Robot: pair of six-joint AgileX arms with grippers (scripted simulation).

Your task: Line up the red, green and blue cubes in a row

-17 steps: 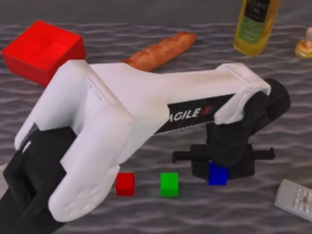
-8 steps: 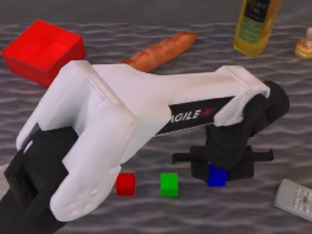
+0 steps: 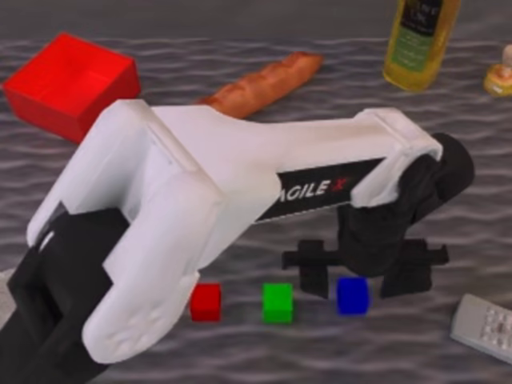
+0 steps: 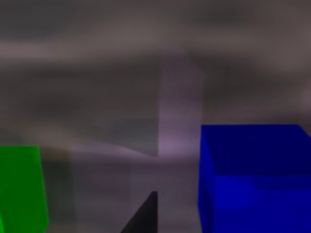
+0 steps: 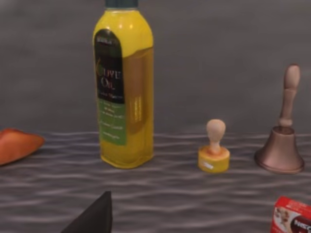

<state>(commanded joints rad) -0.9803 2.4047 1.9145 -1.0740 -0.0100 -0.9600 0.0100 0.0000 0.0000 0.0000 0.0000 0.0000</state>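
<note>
The red cube (image 3: 206, 302), green cube (image 3: 278, 302) and blue cube (image 3: 353, 295) sit in a left-to-right row near the table's front. My left gripper (image 3: 359, 282) hangs over the blue cube and is open. Its black fingers (image 3: 314, 276) stand apart on either side of the cube, not touching it. The left wrist view shows the blue cube (image 4: 252, 179) close up, the green cube (image 4: 19, 189) at the edge and one dark fingertip (image 4: 146, 218). My right arm is out of the top view. Its wrist view shows one fingertip (image 5: 97, 216) set far to one side.
A large red hollow box (image 3: 70, 80) stands at the back left, with a bread loaf (image 3: 264, 80) beside it. At the back right are an olive oil bottle (image 3: 418, 36) and a yellow stamp (image 3: 500, 72). A remote (image 3: 484, 324) lies at the front right. A bell (image 5: 283, 145) stands farther off.
My left gripper has opened and let go of the blue cube, which now rests on the table in line with the other two.
</note>
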